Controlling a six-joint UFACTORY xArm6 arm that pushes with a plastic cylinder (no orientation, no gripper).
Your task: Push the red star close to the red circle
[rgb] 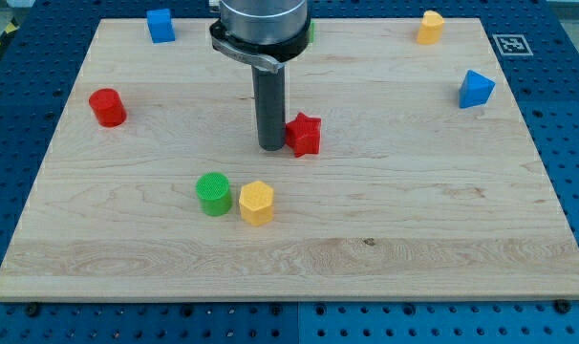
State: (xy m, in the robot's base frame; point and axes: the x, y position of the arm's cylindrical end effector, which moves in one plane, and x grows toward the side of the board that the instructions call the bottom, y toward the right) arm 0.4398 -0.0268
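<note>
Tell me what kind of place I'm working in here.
Probably a robotics lab bench: a wooden board with small coloured blocks on a blue perforated table, a fiducial tag, and my tip beside the red star.

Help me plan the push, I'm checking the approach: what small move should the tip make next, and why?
Probably circle my tip round to the red star's right side. It now sits against the star's left edge, while the red circle lies far toward the view's left, so pushing from here would drive the star away.

Lab: wood board (414, 239) on blue pegboard bench (567, 124).
</note>
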